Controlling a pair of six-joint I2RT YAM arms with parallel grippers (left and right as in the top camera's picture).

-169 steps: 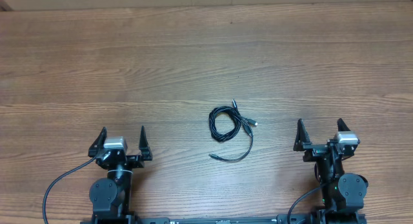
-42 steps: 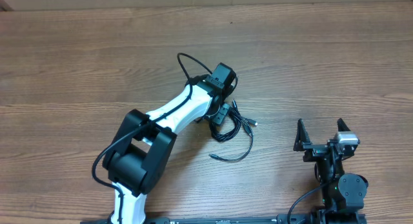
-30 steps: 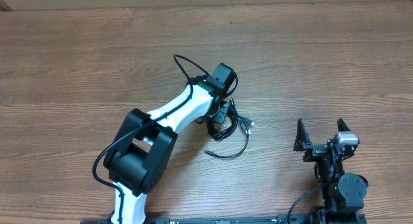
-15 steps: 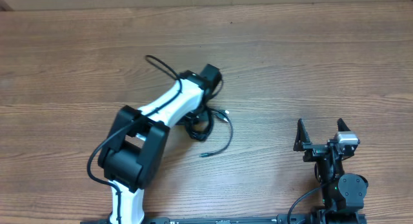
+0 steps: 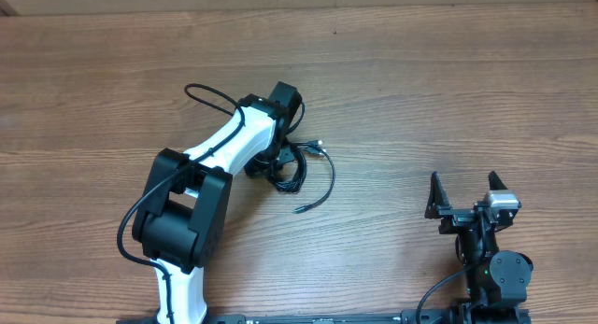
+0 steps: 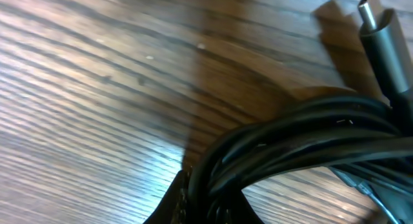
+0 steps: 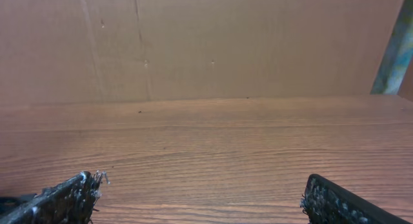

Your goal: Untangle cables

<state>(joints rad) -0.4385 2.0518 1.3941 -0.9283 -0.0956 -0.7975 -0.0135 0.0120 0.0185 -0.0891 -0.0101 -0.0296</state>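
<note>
Overhead, we see little besides the wooden table point(image 5: 486, 81) and the two arms; a brown cardboard wall point(image 7: 258, 43) stands along the far edge. The left arm point(image 5: 220, 151) reaches from the near edge toward the middle of the worktop. Its thick black wire point(image 5: 207, 92) loops up beside the wrist, and its white-and-black body covers the left part of the coil from above.

The cables point(image 5: 291, 175) lie a little left of the table's middle, roughly halfway between the near and far edges. They form a small tight coil with one loose tail curving toward the near right and ending in a dark plug point(image 5: 300, 210). A silver plug point(image 5: 317, 148) points toward the right edge. The left gripper point(image 5: 274, 162) sits on the coil's left side, touching it.

In the left wrist view, several glossy black strands cross close to the lens and run down into a dark fingertip point(image 6: 173, 201) at the bottom edge. We read this hand as clenched on the bundle, though its fingers are almost wholly out of frame. A grey connector point(image 6: 387, 37) is cut off at the upper right of that view.

The right gripper point(image 5: 463, 195) rests by the near edge toward the right corner, well apart from the cables, its fingers spread wide over bare wood. We cannot tell how many separate cords make up the coil.
</note>
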